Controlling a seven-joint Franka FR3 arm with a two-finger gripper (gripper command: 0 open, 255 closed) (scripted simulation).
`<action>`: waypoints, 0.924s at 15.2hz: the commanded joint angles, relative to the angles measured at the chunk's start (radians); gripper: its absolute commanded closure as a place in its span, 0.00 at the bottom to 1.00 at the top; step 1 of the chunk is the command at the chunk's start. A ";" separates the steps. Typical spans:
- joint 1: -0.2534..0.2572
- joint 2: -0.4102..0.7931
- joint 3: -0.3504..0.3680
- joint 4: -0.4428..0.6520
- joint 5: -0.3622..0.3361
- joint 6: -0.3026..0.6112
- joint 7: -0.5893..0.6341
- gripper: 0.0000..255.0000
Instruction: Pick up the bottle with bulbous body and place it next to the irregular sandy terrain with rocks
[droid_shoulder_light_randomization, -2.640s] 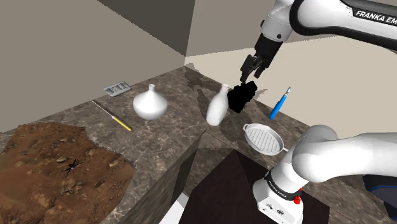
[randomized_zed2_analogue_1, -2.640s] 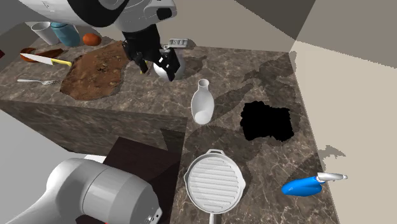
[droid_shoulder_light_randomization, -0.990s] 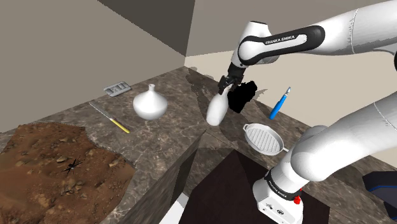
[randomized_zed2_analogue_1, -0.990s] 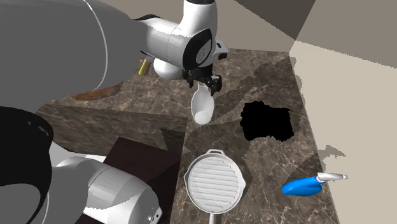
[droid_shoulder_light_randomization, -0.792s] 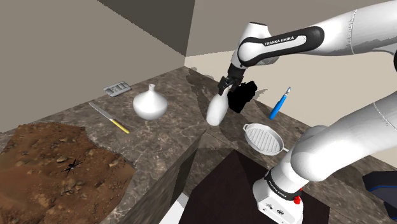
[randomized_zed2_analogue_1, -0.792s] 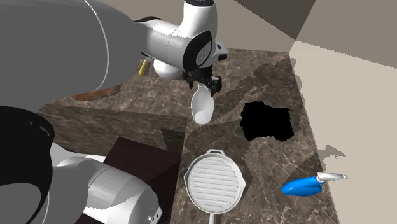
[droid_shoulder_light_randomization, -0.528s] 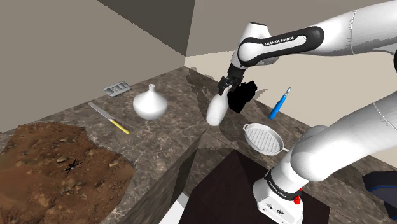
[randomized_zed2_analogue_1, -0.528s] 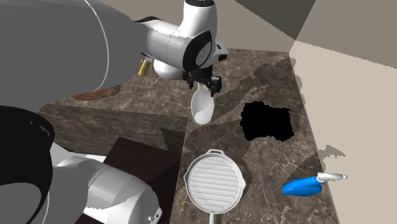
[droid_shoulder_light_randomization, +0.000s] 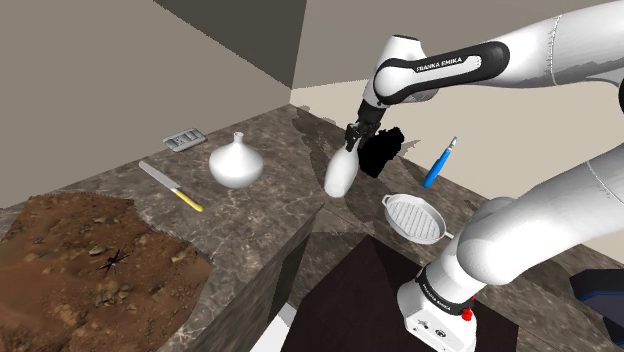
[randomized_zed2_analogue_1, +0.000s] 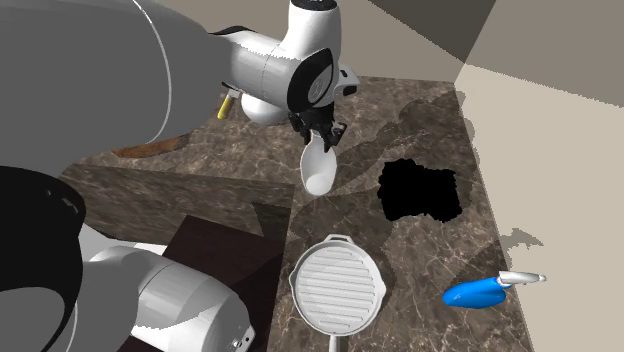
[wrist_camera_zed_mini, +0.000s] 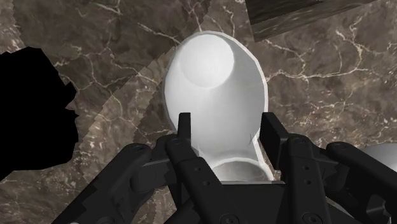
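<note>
A tall white bottle (droid_shoulder_light_randomization: 340, 175) with a rounded body stands upright on the dark marble counter (droid_shoulder_light_randomization: 270, 215). My gripper (droid_shoulder_light_randomization: 353, 138) comes down on it from above and is shut on its neck. In the wrist view both fingers (wrist_camera_zed_mini: 184, 130) press against the neck, the body of the bottle (wrist_camera_zed_mini: 213, 83) below them. The second exterior view has the gripper (randomized_zed2_analogue_1: 322, 137) atop the same bottle (randomized_zed2_analogue_1: 319, 172). A squat white vase (droid_shoulder_light_randomization: 236, 163) stands apart, toward the shoulder view's left. The brown sandy terrain with rocks (droid_shoulder_light_randomization: 80, 260) lies at that view's lower left.
A flat black shape (randomized_zed2_analogue_1: 420, 190) lies on the counter close beside the bottle. A white grill pan (randomized_zed2_analogue_1: 337, 285) and a blue-handled tool (randomized_zed2_analogue_1: 480, 292) lie nearer the stand. A yellow-handled knife (droid_shoulder_light_randomization: 172, 186) and a small grey object (droid_shoulder_light_randomization: 184, 139) lie past the vase. The counter steps down at an inner corner (droid_shoulder_light_randomization: 315, 215).
The fingers have closed from apart onto the bottle's neck. Arm and bottle have kept their places over the last second.
</note>
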 joint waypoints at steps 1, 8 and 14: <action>0.000 0.000 0.000 0.000 0.000 0.000 0.000 1.00; 0.000 -0.033 0.007 0.054 -0.002 -0.087 0.003 1.00; 0.000 -0.056 0.013 0.116 -0.001 -0.172 0.005 1.00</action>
